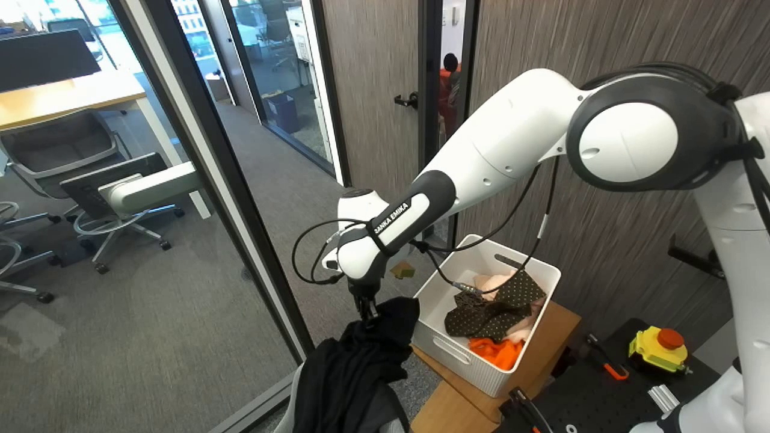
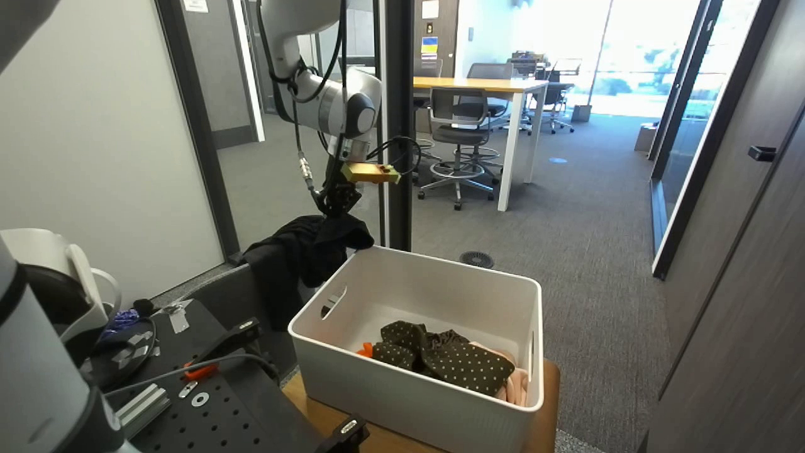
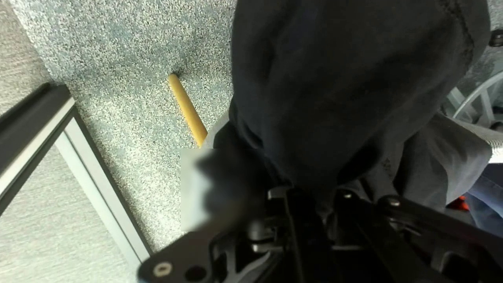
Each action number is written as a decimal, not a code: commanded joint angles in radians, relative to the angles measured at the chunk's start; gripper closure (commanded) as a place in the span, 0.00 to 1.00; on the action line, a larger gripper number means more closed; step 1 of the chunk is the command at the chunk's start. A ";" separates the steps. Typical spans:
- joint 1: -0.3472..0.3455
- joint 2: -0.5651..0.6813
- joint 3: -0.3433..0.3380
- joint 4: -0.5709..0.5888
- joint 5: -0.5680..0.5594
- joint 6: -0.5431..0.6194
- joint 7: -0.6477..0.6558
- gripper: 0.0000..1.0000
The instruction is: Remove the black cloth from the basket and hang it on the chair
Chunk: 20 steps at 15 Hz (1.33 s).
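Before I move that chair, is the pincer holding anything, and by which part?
The black cloth, it seems: the pincer pinches a bunched upper fold on the side nearest the basket. Exact contact is hidden.

In an exterior view, one robot arm [image 1: 493,144] crosses the upper right, with one gripper [image 1: 369,319] below centre, one black cloth [image 1: 349,367] at bottom centre over one grey chair [image 1: 382,409], and one red button [image 1: 669,338] lower right; two black handles [image 1: 409,100], upper centre and far right. Both exterior views have one white basket [image 2: 409,406] with bunched cloth [image 2: 468,365] in three colours, pieces uncountable. Upper right of an exterior view: one table [image 2: 440,82], at least three office chairs [image 2: 462,135]. Wrist view, left of centre: one yellow stick [image 3: 188,110].
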 commanded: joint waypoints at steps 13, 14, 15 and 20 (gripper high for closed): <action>0.006 0.254 -0.027 0.348 0.051 -0.394 -0.207 0.92; 0.010 0.276 -0.033 0.371 0.048 -0.417 -0.207 0.92; 0.013 0.294 -0.038 0.389 0.045 -0.435 -0.206 0.92; 0.025 0.358 -0.048 0.470 0.044 -0.499 -0.199 0.92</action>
